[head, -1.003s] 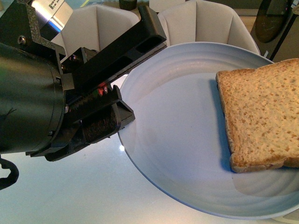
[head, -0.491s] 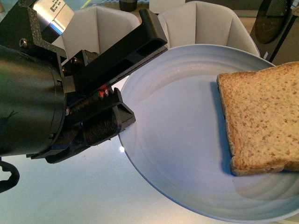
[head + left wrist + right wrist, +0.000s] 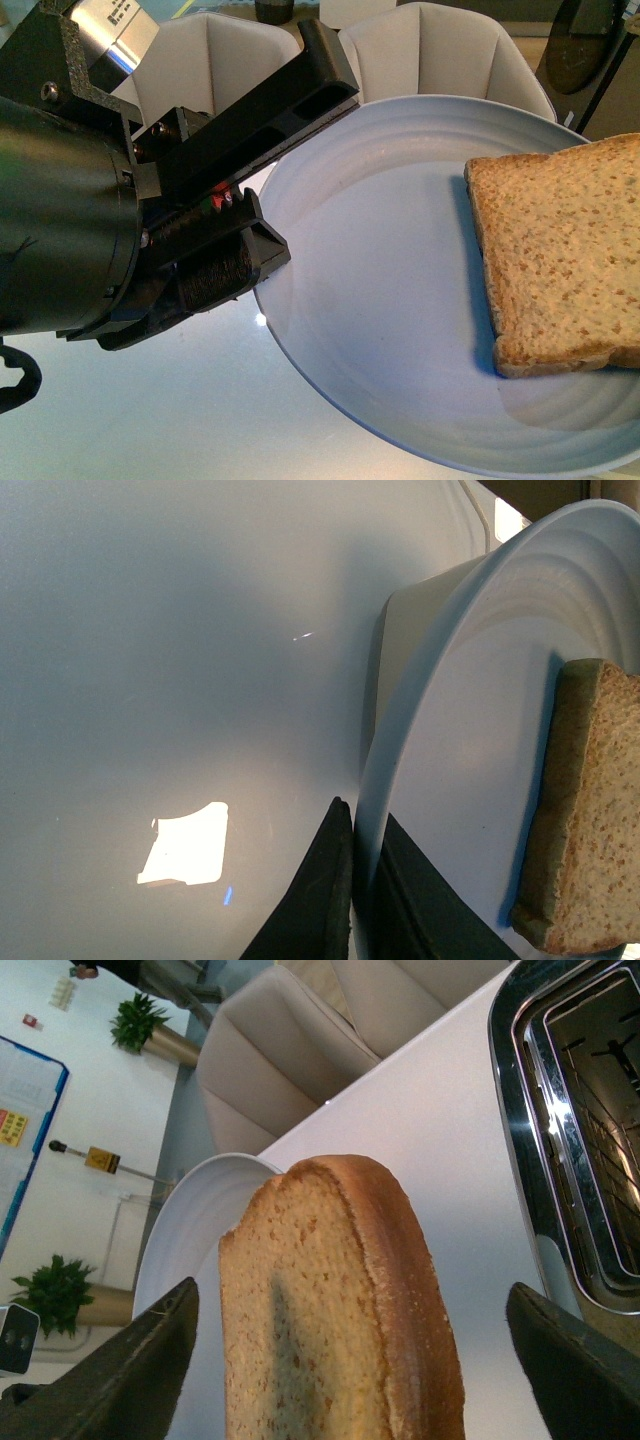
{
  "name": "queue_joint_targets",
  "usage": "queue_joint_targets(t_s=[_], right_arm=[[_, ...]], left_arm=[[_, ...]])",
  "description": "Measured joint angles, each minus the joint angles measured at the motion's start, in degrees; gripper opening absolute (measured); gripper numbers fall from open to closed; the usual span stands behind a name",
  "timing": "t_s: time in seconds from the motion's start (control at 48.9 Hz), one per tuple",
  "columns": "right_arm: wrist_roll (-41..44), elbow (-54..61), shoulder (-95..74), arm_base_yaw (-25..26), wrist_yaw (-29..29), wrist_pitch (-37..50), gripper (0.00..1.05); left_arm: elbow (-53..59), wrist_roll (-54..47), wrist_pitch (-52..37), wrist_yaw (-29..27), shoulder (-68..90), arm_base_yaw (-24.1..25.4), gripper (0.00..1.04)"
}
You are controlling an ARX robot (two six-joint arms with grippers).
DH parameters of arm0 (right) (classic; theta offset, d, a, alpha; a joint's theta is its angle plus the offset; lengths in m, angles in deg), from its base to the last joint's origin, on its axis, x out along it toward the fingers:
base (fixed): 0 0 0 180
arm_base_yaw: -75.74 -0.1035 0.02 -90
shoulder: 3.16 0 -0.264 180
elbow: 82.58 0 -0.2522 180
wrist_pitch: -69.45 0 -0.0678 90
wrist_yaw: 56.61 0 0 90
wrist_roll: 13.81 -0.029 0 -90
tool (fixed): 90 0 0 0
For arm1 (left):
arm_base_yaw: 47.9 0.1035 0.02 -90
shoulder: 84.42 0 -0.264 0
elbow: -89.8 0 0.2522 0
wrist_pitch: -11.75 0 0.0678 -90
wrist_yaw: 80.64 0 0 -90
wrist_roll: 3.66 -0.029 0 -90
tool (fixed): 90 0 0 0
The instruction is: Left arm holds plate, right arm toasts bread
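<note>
One square-ish slice of light brown wholemeal bread [image 3: 560, 250], darker crust, rounded top, speckled crumb. The bread slice lies on the right part of the large round pale blue-white plate [image 3: 380, 280] with faint concentric ridges; its right side is cut off by the front view's edge. Left half of the plate is bare. Bulky black left gripper [image 3: 362, 880] is clamped on the plate's left rim, one flat jaw above and one below. Right gripper [image 3: 350, 1290] is spread wide: dark fingers [image 3: 140, 1360] flank the slice with gaps on both sides, gripping nothing. Chrome toaster [image 3: 515, 1110] stands near on the pale glossy tabletop [image 3: 150, 400], slot open. Count: one plate, one slice, one toaster, two white chairs [image 3: 215, 60] [image 3: 440, 50] beyond the plate.
</note>
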Motion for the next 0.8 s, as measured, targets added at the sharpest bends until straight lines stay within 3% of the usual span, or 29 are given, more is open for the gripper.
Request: queue_joint_targets(t_s=[0.184, 0.45, 0.532, 0.798], right_arm=[[-0.90, 0.15, 0.17, 0.13, 0.46, -1.55, 0.58], [-1.55, -0.50, 5.18, 1.62, 3.10, -5.97, 0.08], [-1.75, -1.73, 6.64, 2.49, 3.89, -7.34, 0.04], [-1.99, -6.36, 10.40, 6.25, 5.90, -10.60, 0.04]], left_arm=[[0.00, 0.00, 0.00, 0.00, 0.00, 0.00, 0.03], [0.00, 0.02, 0.00, 0.04, 0.00, -0.02, 0.03], [0.00, 0.11, 0.00, 0.02, 0.00, -0.02, 0.03], [0.00, 0.31, 0.00, 0.02, 0.00, 0.00, 0.03]])
